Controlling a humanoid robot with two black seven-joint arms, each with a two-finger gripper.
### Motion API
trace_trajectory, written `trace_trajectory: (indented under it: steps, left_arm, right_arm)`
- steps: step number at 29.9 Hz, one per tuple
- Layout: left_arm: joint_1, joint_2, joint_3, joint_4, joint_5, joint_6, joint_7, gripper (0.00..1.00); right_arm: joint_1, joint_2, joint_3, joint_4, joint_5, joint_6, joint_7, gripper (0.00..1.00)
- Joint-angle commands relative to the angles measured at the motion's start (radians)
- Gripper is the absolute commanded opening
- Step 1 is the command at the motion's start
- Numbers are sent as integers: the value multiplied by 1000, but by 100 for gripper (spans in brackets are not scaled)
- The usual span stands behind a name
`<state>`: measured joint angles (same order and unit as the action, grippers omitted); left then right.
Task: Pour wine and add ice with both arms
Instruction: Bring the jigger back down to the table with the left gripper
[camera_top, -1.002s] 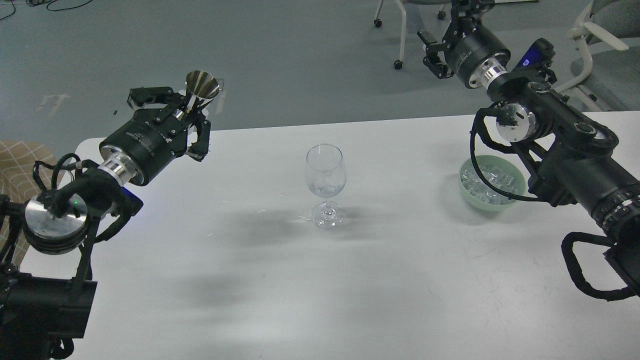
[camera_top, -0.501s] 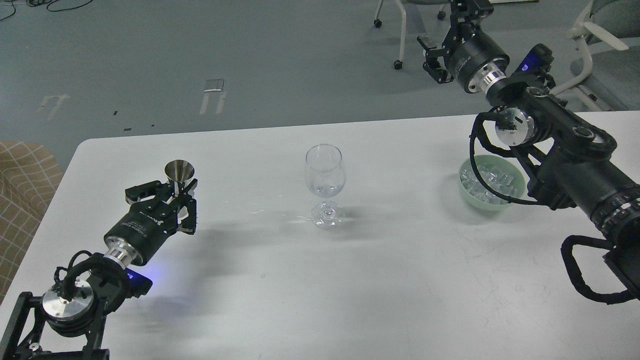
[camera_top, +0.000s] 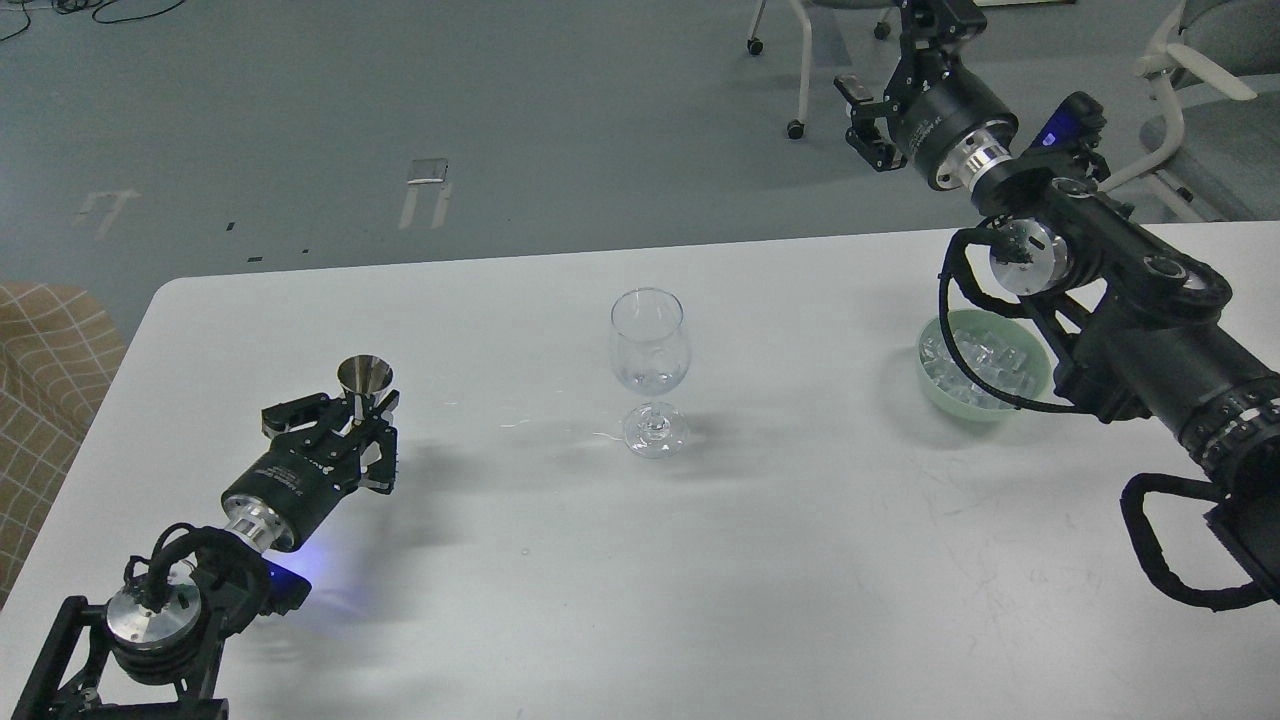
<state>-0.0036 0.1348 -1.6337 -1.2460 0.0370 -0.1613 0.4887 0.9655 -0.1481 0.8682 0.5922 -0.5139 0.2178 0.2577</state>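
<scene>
A clear wine glass (camera_top: 650, 340) stands upright at the table's middle, with a little colourless wine (camera_top: 648, 380) at the bottom of its bowl. My left gripper (camera_top: 358, 418) is low over the table's left side, shut on the lower part of a small metal measuring cup (camera_top: 364, 378), which is upright with its mouth up. Several ice cubes (camera_top: 990, 362) lie in a pale green bowl (camera_top: 935, 385) at the right. My right gripper (camera_top: 893, 62) is raised high beyond the table's far edge, its fingers spread and empty, above and behind the bowl.
A thin trail of wet drops (camera_top: 520, 423) lies on the white table (camera_top: 700, 580) left of the glass foot. My right forearm (camera_top: 1140, 330) hangs over the bowl's right side. Office chairs (camera_top: 1190, 70) stand on the floor behind.
My left arm has come down and back, bringing the metal cup from high over the far left edge to just above the table. My right gripper has barely shifted.
</scene>
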Motion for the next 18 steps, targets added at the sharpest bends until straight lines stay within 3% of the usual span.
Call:
trace_trajectory:
  steps: [1,4,18]
  left_arm:
    - [-1,0,0,10,0,0,-2,31]
    - [0,0,0,17,0,0,-5,37]
    - [-21,2,5,34,18,2,-25,44]
  right_arm:
    - [-1,-1,0,0,-1,0,0,100]
    - [-1,-2,0,0,-1,0,0,100]
    - [-2,-5,0,0,-1,0,0,100]
